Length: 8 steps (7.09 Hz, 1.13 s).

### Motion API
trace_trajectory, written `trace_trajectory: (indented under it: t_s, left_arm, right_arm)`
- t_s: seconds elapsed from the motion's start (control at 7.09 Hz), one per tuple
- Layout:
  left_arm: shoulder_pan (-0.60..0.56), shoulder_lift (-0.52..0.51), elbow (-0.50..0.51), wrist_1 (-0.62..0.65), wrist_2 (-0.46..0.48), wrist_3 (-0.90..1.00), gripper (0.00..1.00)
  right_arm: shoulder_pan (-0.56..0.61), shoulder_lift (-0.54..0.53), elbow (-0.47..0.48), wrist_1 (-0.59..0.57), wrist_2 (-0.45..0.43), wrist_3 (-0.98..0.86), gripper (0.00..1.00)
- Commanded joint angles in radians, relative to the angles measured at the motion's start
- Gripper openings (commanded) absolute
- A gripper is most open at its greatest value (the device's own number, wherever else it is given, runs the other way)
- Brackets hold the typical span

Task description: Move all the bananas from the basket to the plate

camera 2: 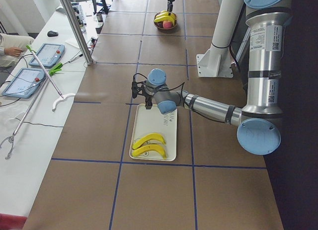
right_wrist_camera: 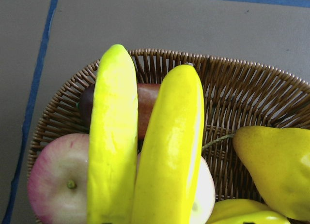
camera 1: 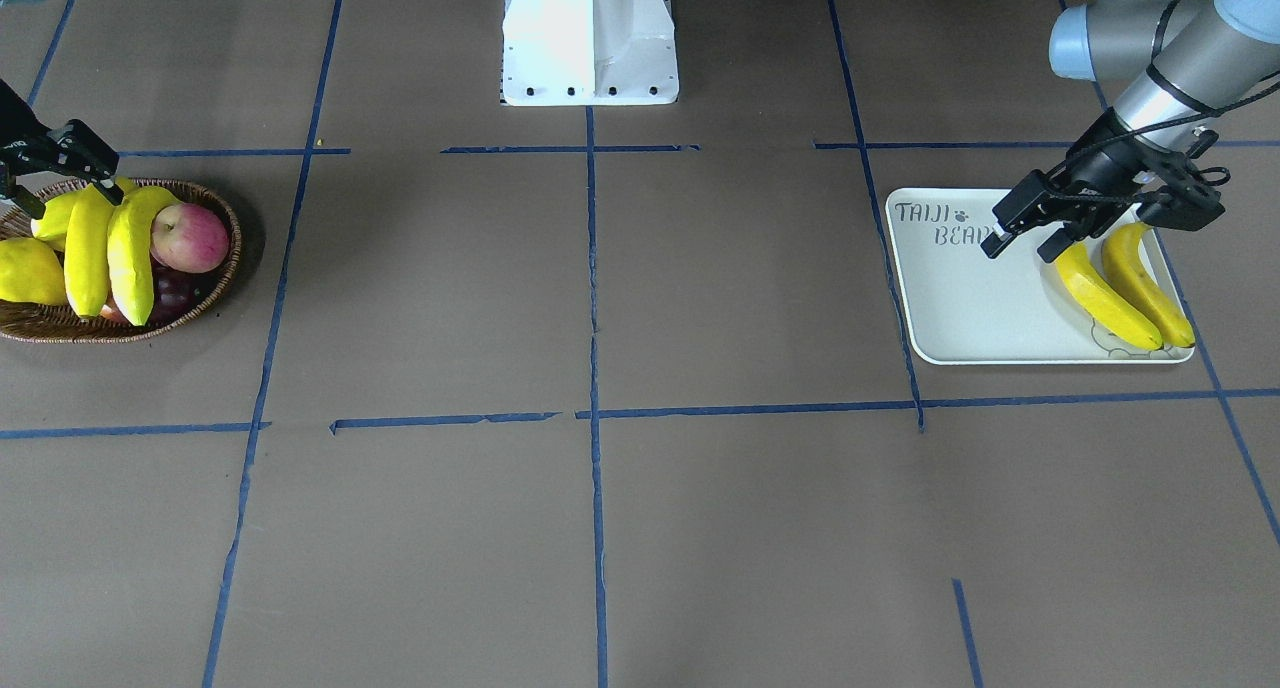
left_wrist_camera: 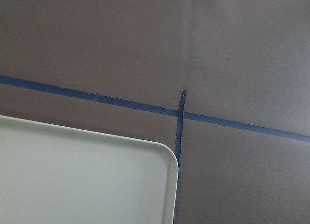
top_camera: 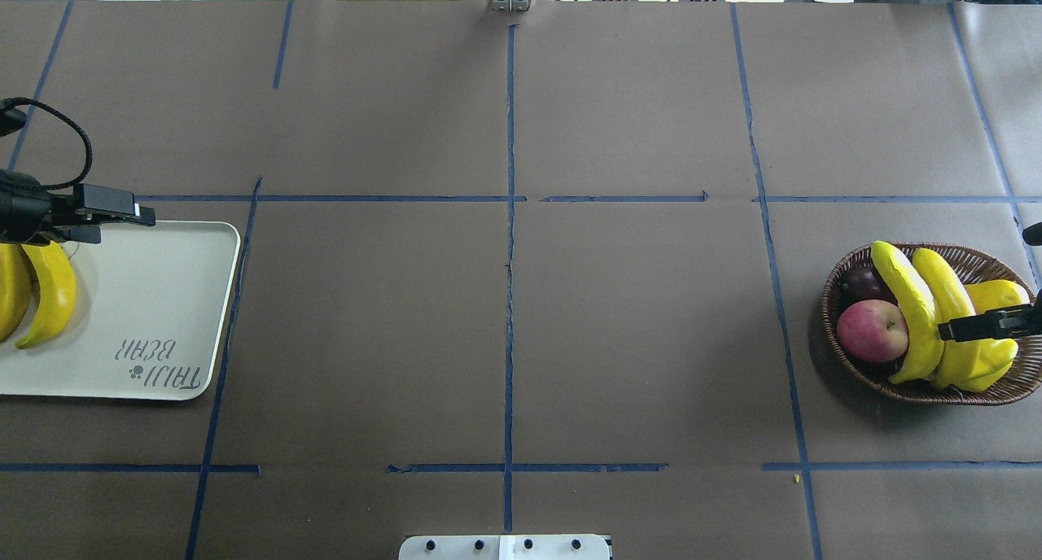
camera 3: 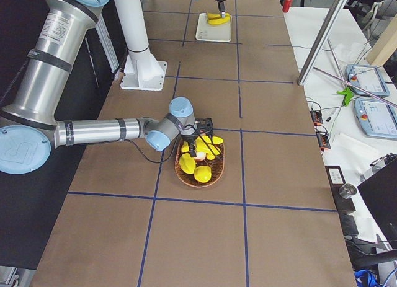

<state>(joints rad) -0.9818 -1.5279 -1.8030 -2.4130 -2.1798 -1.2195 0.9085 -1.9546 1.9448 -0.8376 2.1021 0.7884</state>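
"Starting at our left arm, what do we see?"

"Our left gripper [camera 1: 1020,248] hangs above the flat rectangular off-white plate [camera 1: 960,313] with rounded corners and TAIJI BEAR lettering. Its fingers are spread apart and carry nothing."

"Where is the fruit there?"

"Two long, curved, glossy yellow bananas [camera 1: 1105,298] lie side by side on the plate. They are lower than the fingertips and back toward the wrist, not between the fingers. The lettering sits on the other side of the fingertips from them."

"And moving across?"

"We cross the brown paper-covered table [top_camera: 635,316], marked into squares by blue tape lines [top_camera: 510,218]. The white base plate [top_camera: 505,548] of our stand sits at the near edge in the overhead view."

"Then our right side?"

"Our right gripper [camera 1: 72,200] hovers over the shallow oval brown woven wicker basket [top_camera: 977,260]. We see its fingers set wide, pinching nothing. Two more bananas [top_camera: 910,308] lie in the basket right under the fingers. They sit close together on top of the other fruit and fill the middle of the right wrist view."

"What else is near those fingers?"

"Past the fingertips, toward the table's middle, rests a round red-and-yellow apple [top_camera: 871,330], with a dark purple fruit [top_camera: 861,282] just beside it. Back toward the wrist sits a plump yellow pear-shaped fruit [right_wrist_camera: 276,161], close to the nearer banana. We cannot tell if they touch."
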Motion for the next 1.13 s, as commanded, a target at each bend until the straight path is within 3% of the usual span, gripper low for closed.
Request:
trace_trajectory:
  t_s: [0.0, 0.56, 0.7, 0.99]
  left_arm:
    - [0.0, 0.0, 0.002, 0.0, 0.0, 0.0, 1.0]
    - [0.0, 0.005, 0.001, 0.0, 0.0, 0.0, 1.0]
    - [0.0, 0.006, 0.001, 0.0, 0.001, 0.0, 1.0]
    - [0.0, 0.008, -0.001, 0.0, 0.0, 0.0, 1.0]
  right_arm:
    - [-0.017, -0.009, -0.004, 0.0, -0.007, -0.006, 0.9]
    - [-0.045, -0.003, -0.013, -0.001, -0.022, -0.006, 0.84]
    - [-0.045, -0.003, -0.012, -0.001, -0.022, -0.008, 0.72]
    - [-0.045, 0.0, -0.012, -0.001, -0.02, -0.008, 0.19]
